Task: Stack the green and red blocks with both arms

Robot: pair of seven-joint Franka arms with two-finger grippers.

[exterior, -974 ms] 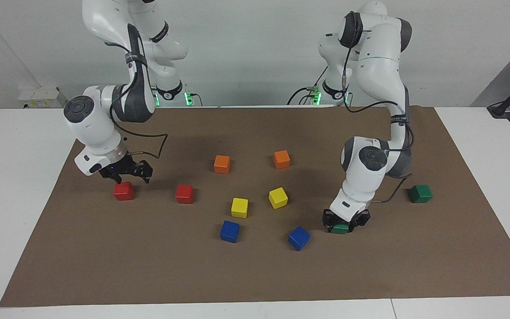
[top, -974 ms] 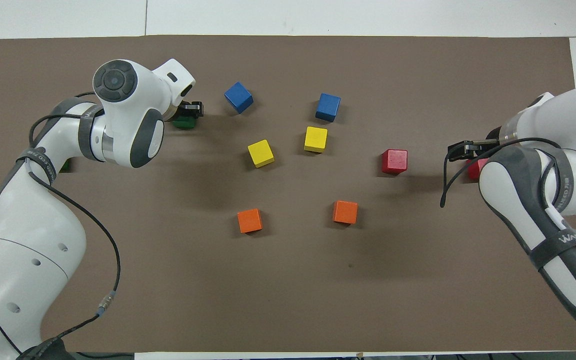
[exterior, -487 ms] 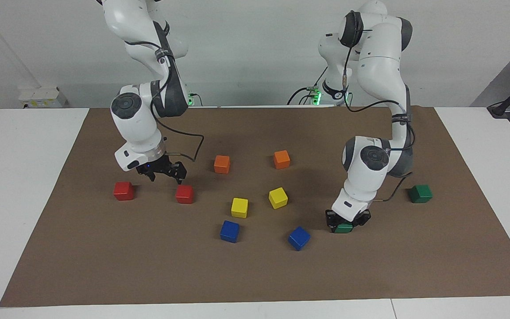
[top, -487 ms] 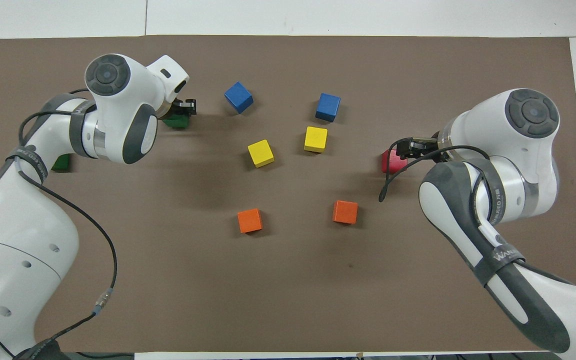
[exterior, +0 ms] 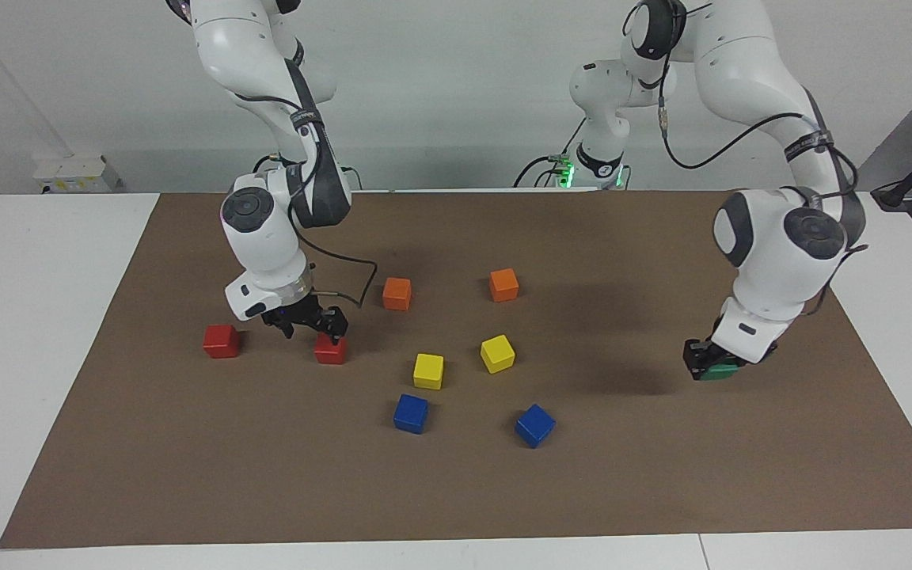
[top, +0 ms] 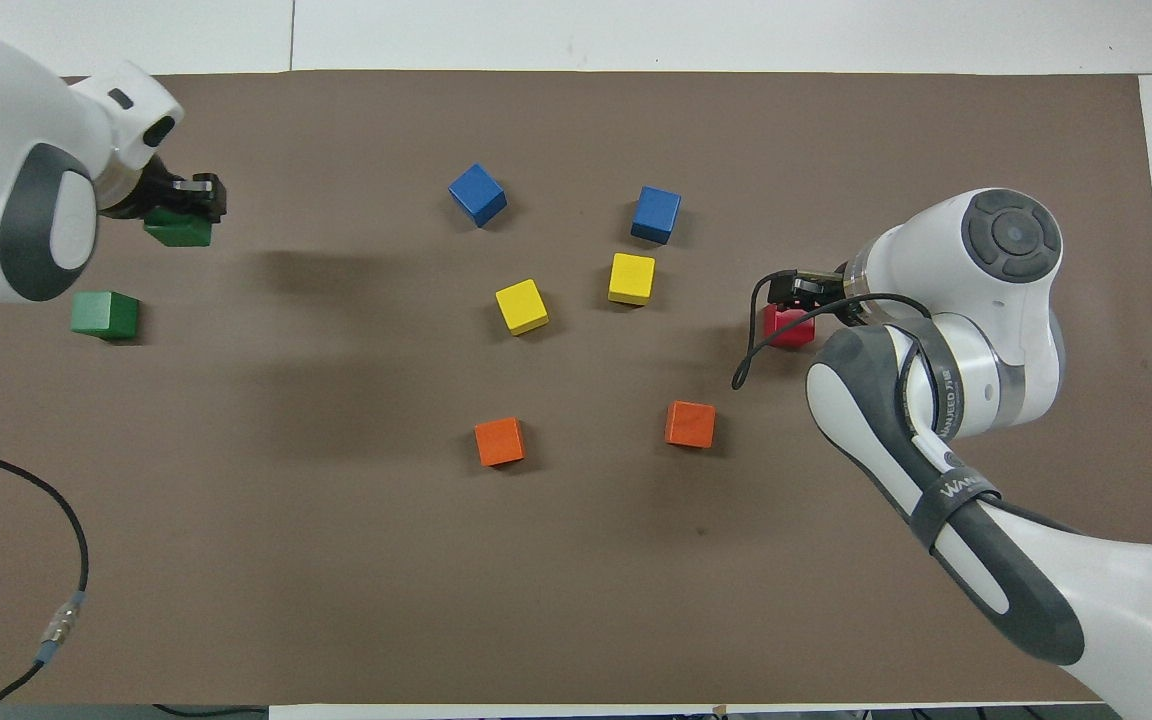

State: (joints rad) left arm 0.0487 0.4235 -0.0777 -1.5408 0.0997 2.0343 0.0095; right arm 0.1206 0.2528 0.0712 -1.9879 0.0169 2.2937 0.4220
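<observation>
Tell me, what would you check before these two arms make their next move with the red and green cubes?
1. Left gripper holds the carried green block: ok.
2. Second green block has a bare top: ok.
3. Carried green block is lined up over the second green block: not ok.
4. Right gripper is open over the near red block: ok.
5. Its fingers are low enough to straddle it: cannot tell.
6. Other red block is uncovered: ok.

Left tool [top: 181,200] gripping green block [top: 177,230], raised
</observation>
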